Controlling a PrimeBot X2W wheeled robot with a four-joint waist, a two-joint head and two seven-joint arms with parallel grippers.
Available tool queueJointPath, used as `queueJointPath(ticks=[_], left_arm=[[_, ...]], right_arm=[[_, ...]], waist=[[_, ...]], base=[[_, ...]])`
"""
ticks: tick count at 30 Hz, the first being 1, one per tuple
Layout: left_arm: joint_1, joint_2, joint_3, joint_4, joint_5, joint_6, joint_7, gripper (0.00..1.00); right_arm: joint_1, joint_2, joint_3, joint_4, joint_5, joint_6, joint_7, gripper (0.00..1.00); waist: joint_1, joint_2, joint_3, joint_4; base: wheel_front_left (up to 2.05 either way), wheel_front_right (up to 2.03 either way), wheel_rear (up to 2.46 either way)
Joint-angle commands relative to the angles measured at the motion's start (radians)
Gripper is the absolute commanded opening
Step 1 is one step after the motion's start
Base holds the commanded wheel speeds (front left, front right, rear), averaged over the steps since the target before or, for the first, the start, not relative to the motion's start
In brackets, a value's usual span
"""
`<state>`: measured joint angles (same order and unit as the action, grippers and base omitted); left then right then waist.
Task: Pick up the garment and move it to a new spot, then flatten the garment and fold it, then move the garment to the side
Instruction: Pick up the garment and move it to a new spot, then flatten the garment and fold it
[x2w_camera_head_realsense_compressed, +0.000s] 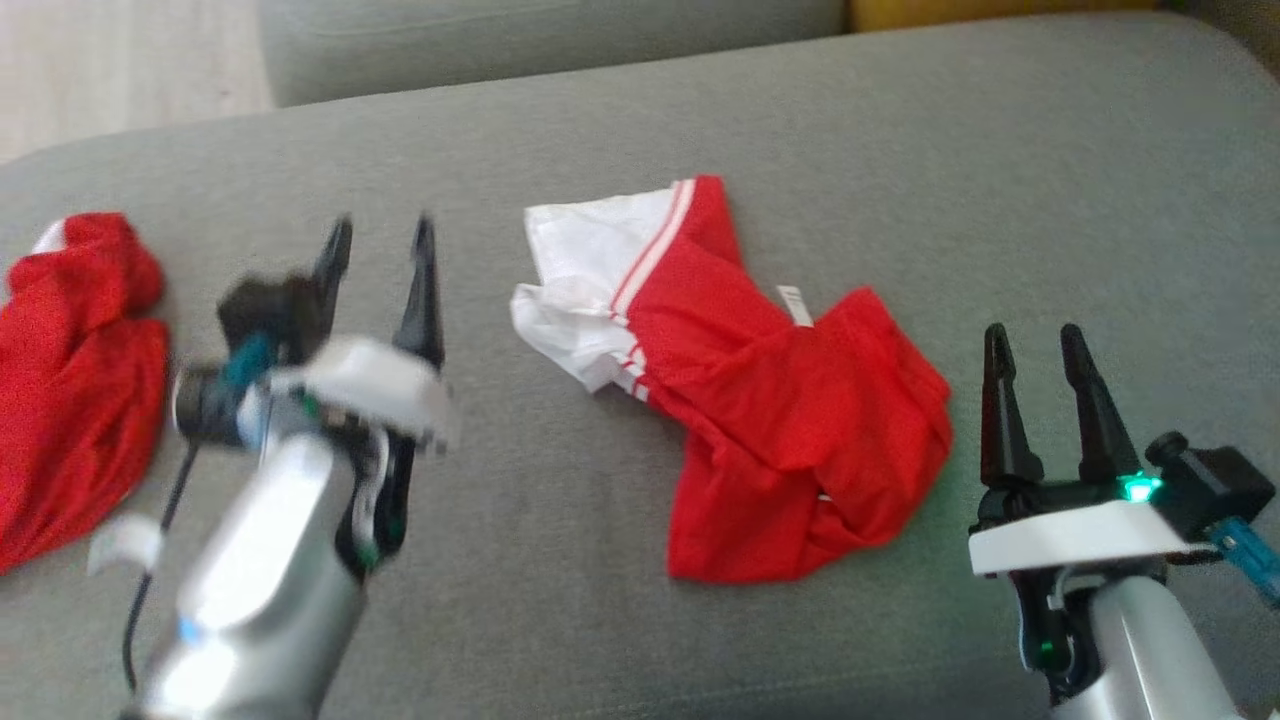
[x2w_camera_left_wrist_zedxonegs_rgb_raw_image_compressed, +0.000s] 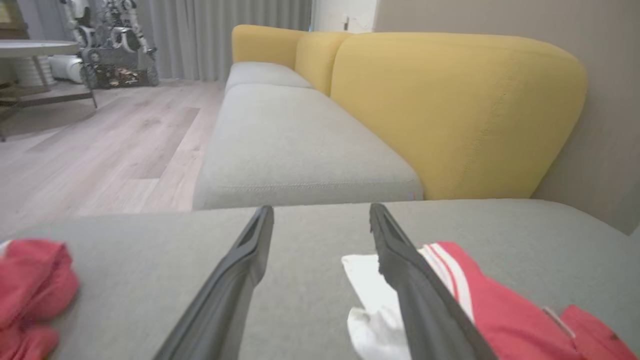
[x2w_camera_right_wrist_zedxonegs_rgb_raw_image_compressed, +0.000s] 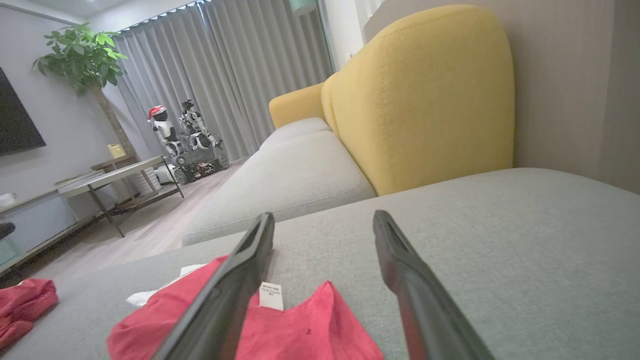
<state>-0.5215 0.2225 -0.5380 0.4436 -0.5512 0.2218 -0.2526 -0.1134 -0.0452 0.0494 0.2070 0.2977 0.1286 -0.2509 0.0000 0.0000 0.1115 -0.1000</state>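
A crumpled red and white garment (x2w_camera_head_realsense_compressed: 760, 400) with white stripes and a small label lies on the grey sofa cushion (x2w_camera_head_realsense_compressed: 560, 560), near the middle. My left gripper (x2w_camera_head_realsense_compressed: 380, 235) hovers to its left, open and empty, blurred by motion. In the left wrist view the garment (x2w_camera_left_wrist_zedxonegs_rgb_raw_image_compressed: 500, 310) sits low on the right, partly behind my right-hand finger. My right gripper (x2w_camera_head_realsense_compressed: 1035, 345) stands open just right of the garment, holding nothing. The right wrist view shows the garment (x2w_camera_right_wrist_zedxonegs_rgb_raw_image_compressed: 310, 330) low between and left of my fingers.
A second red garment (x2w_camera_head_realsense_compressed: 70, 380) lies bunched at the cushion's left edge. Yellow sofa backrests (x2w_camera_left_wrist_zedxonegs_rgb_raw_image_compressed: 450, 110) and another grey seat (x2w_camera_left_wrist_zedxonegs_rgb_raw_image_compressed: 290, 145) lie beyond. Wooden floor (x2w_camera_left_wrist_zedxonegs_rgb_raw_image_compressed: 100, 145), a table (x2w_camera_right_wrist_zedxonegs_rgb_raw_image_compressed: 115, 175) and a parked small robot (x2w_camera_right_wrist_zedxonegs_rgb_raw_image_compressed: 185, 140) are further off.
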Motion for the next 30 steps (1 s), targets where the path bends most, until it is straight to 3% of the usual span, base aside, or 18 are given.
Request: queueJointPath(ticks=[1, 9, 18, 26, 30], left_arm=[[-0.007, 0.026, 0.046, -0.044, 0.009, 0.008, -0.009, 1.00], [0.199, -0.020, 0.166, -0.173, 0.075, -0.013, -0.009, 1.00], [0.371, -0.107, 0.270, -0.206, 0.176, -0.077, -0.009, 1.00], [0.396, -0.146, 0.332, -0.197, 0.222, -0.126, -0.009, 1.00], [0.384, -0.158, 0.344, -0.189, 0.239, -0.145, -0.009, 1.00]], right_arm=[[-0.016, -0.005, 0.021, -0.029, -0.006, 0.002, -0.011, 1.00], [0.011, -0.005, 0.029, -0.019, -0.014, 0.002, -0.011, 1.00], [0.037, -0.005, 0.026, -0.008, -0.025, 0.002, -0.011, 1.00], [0.029, -0.005, 0.038, -0.004, -0.045, 0.002, -0.011, 1.00], [-0.010, -0.005, 0.104, -0.005, -0.065, 0.002, 0.004, 1.00]], waist=[[0.0000, 0.0000, -0.018, 0.030], [0.0000, 0.0000, -0.044, 0.078], [0.0000, 0.0000, -0.071, 0.106], [0.0000, 0.0000, -0.067, 0.122], [0.0000, 0.0000, -0.056, 0.134]], base=[[0.00, 0.00, 0.00], [0.00, 0.00, 0.00], [0.00, 0.00, 0.00], [0.00, 0.00, 0.00], [0.00, 0.00, 0.00]])
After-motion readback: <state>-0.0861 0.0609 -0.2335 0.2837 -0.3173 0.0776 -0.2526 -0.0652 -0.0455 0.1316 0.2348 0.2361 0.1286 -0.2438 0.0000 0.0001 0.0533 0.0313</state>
